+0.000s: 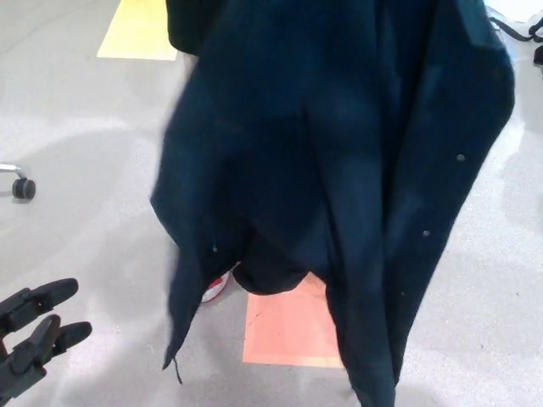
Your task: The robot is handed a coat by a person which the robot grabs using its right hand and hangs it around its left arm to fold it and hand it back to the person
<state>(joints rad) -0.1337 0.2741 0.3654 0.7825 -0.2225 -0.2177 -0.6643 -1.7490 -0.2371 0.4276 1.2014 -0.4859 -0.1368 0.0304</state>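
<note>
A dark navy coat [339, 161] hangs in the air across the middle and right of the head view, blurred, its lower hem reaching almost to the bottom edge. What holds it up lies above the frame and is hidden. My left hand [34, 335] is at the lower left, well apart from the coat, its black fingers [51, 295] spread with nothing in them. My right hand does not show. A red and white shoe [216, 288] of a person peeks out under the coat.
The grey floor [85, 170] carries an orange square mat [284, 335] under the coat and a yellow mat [140, 30] at the top left. A chair caster [22, 188] sits at the left edge. Black cables [522, 30] lie at the top right.
</note>
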